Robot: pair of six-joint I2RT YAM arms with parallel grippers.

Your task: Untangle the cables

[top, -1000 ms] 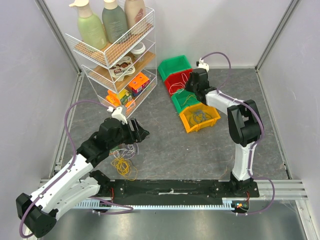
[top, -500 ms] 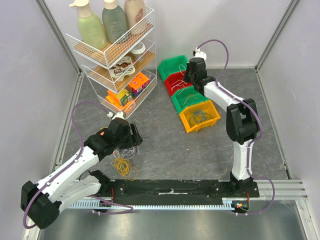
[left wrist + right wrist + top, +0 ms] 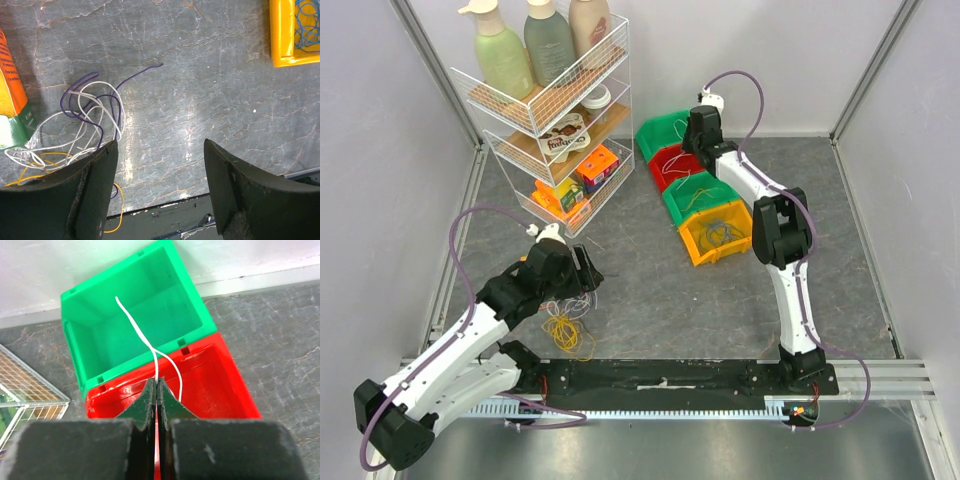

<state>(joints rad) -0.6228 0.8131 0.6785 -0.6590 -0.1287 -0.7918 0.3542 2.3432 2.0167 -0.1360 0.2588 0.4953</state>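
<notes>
A tangle of white, purple and yellow cables (image 3: 80,117) lies on the grey table; in the top view the tangle (image 3: 567,318) sits just under my left gripper (image 3: 582,272). The left gripper (image 3: 160,165) is open and empty above bare table, with the tangle at its left finger. My right gripper (image 3: 158,382) is shut on a white cable (image 3: 145,340). It holds the cable over the red bin (image 3: 215,385), and the cable's free end hangs over the green bin (image 3: 95,325). In the top view the right gripper (image 3: 698,135) is above these bins.
A row of bins stands at the back: green (image 3: 667,131), red (image 3: 665,163), a second green (image 3: 695,195) and yellow (image 3: 718,235), the last with blue cable inside. A wire shelf rack (image 3: 550,110) with bottles and boxes stands at back left. An orange box (image 3: 10,75) lies by the tangle.
My right gripper has moved back with the white cable, from over the red bin to over the red and green bins. My left arm shifted slightly down over the tangle.
</notes>
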